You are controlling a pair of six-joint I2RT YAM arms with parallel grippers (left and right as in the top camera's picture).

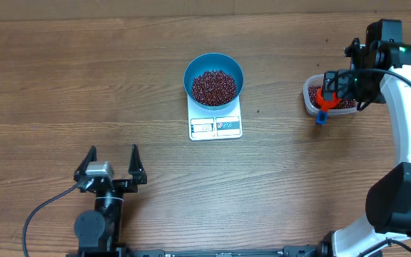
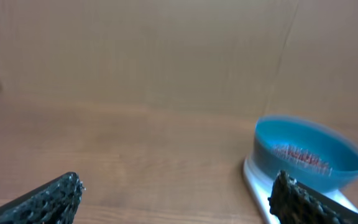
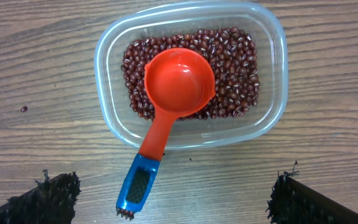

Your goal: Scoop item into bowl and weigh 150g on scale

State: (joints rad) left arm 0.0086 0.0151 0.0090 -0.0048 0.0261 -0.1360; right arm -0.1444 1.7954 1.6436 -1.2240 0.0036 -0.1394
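The right gripper [image 3: 176, 183] hung with its jaws wide apart and empty, above the near edge of a clear tub [image 3: 272, 43]. Just beyond it a red scoop [image 3: 179, 81] with a blue handle lay in the tub, cup up and empty, resting on a layer of beans [image 3: 235, 68]. Its handle stuck out over the rim toward the gripper. The left gripper [image 1: 113, 155] stood spread open too, holding nothing, high over the table [image 1: 63, 71] near its front edge. At mid-table the blue bowl [image 1: 191, 71] sat on the white scale [image 1: 216, 127] with a heap of beans inside, well apart from both grippers
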